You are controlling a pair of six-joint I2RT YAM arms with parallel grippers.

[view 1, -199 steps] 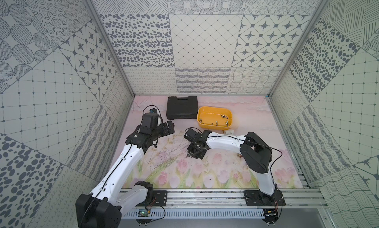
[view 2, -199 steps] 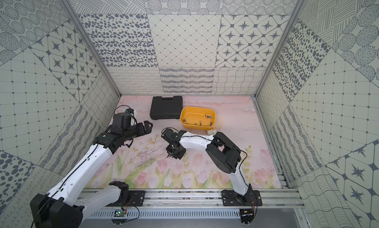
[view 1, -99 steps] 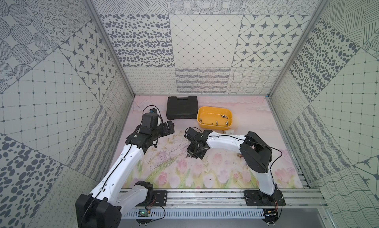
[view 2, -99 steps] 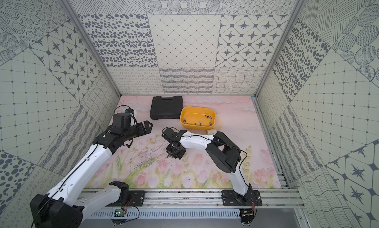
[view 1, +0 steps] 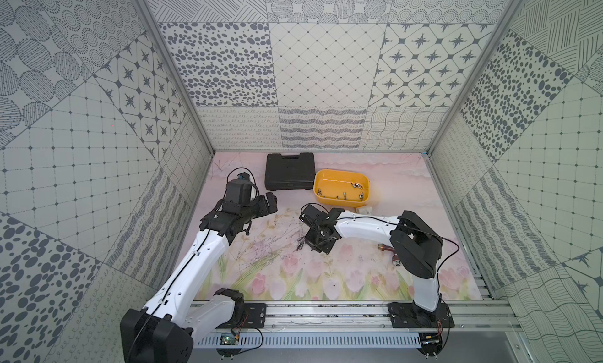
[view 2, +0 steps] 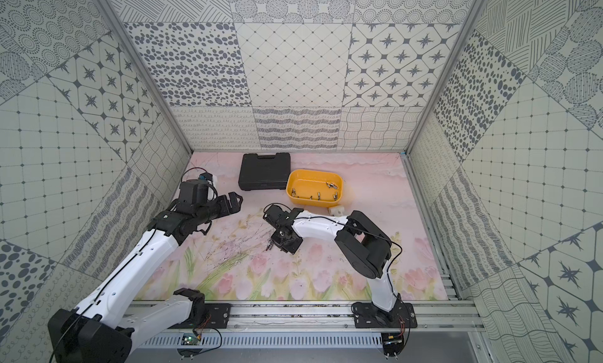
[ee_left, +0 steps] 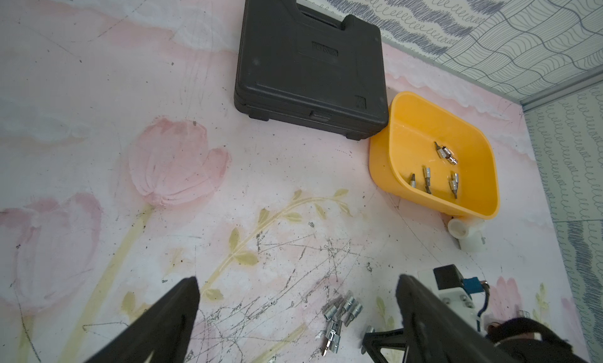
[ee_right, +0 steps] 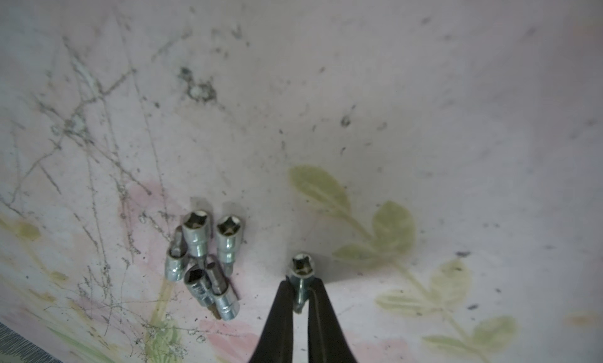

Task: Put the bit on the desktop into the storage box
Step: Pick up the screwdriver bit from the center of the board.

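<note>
Right hand (ee_right: 301, 291) is clenched on one bit (ee_right: 302, 269). The fingertips (ee_right: 283, 299) pinch its thin shank, and the socket end sticks out past the tips. We can't tell from the right wrist view whether the bit touches the desk (view 1: 359, 279) or sits just above it.

In both top views the right hand (view 1: 308, 244) (view 2: 273, 243) is low over the middle of the desk, pointing down. The held bit is just beside a small pile of loose bits (ee_right: 204, 263) but not touching it. In the left wrist view the pile (ee_left: 341, 312) lies on the scratched floral surface.

The storage box (view 1: 341, 173) (view 2: 315, 173) sits at the back of the desk, behind the right hand and apart from it. One corner is right up against the black case (view 1: 289, 170), and the box is upright. We see several bits in the box (ee_left: 427, 178), lying loose on its floor.

Left hand (ee_left: 297, 279) is released, with the jaws spread wide and nothing between them. In a top view the left hand (view 1: 269, 203) hangs above the desk, in front of the black case and well apart from the pile.

A small white piece (ee_left: 466, 234) lies just beside the front wall of the box. A reddish tool (view 1: 390, 252) lies on the desk, partly hidden by the right arm.
</note>
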